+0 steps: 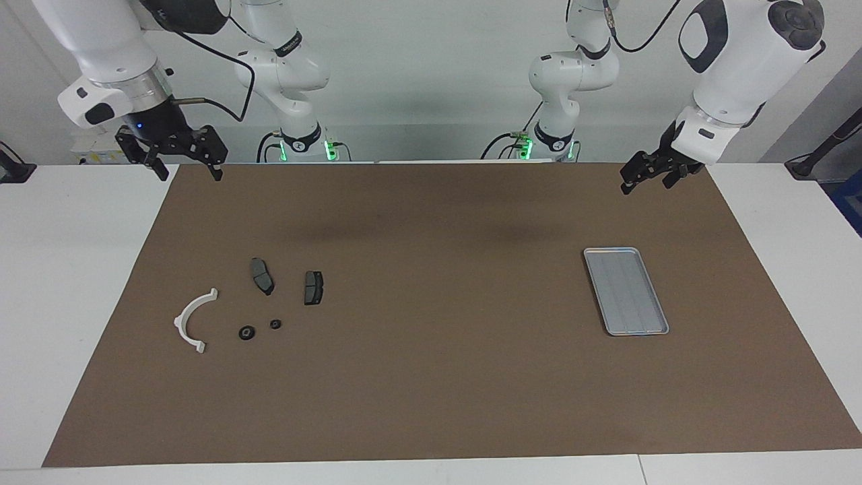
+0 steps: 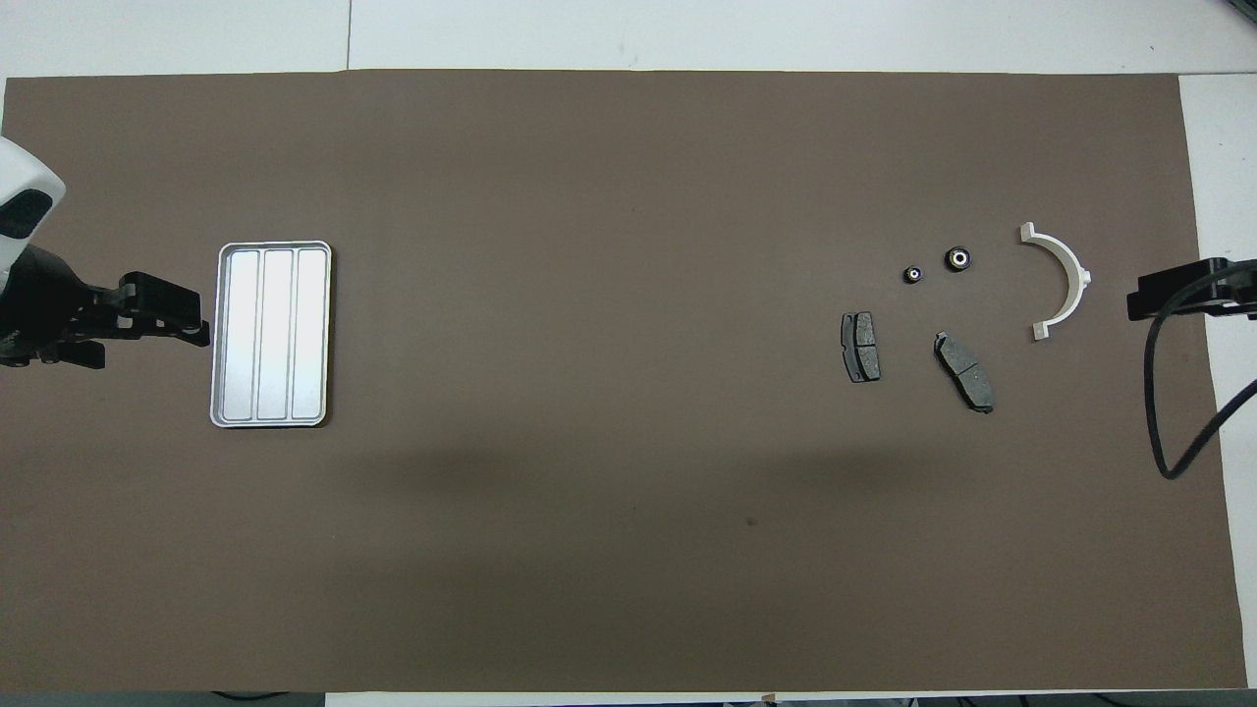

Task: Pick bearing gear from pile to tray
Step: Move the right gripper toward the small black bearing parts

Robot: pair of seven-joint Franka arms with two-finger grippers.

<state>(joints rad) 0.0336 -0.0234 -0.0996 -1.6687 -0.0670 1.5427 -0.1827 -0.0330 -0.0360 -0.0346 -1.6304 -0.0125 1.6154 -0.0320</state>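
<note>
Brown mat [image 1: 431, 377] covers the surface. Right tool [image 1: 188, 168] hangs with fingers wide, holding nothing, over the mat's edge. The pile [image 1: 246, 332] lies toward the right arm's end, the tray [image 1: 609, 329] toward the left arm's end. Left tool [image 1: 641, 180] waits wide apart, holding nothing.

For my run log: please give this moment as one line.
left gripper: open, waiting | right gripper: open, raised | pile: untouched | tray: empty
</note>
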